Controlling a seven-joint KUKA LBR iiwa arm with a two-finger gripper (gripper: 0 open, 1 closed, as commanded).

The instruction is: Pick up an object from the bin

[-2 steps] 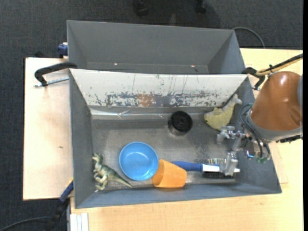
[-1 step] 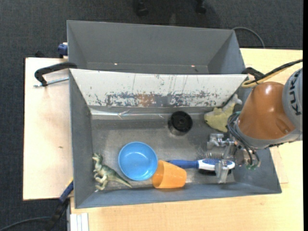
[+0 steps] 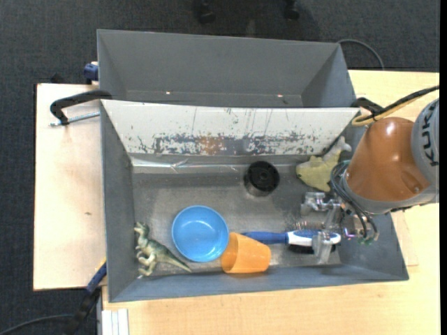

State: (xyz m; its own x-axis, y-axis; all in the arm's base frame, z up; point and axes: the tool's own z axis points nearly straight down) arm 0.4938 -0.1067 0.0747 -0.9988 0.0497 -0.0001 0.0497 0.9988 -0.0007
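Grey sheet metal forms the bin (image 3: 119, 215), its back wall scuffed and flecked where the coating has worn. At the lower right of the camera view the gripper (image 3: 318, 224) hangs low under a smooth orange cover (image 3: 384, 162), and its two metal fingers stand apart with a clear gap.

A blue-handled scrubbing brush lies flat on the floor at lower centre. Its long axis runs left to right, and its white-and-black end points right, just beside the lower finger. Its left end meets a glossy orange cup (image 3: 246, 254) lying on its side, which touches a round blue bowl (image 3: 200, 233). A spiky green toy dinosaur (image 3: 150, 251) sits at lower left. A black disc (image 3: 262, 177) lies by the back wall, and a pale yellow soft lump (image 3: 318, 171) lies at upper right.
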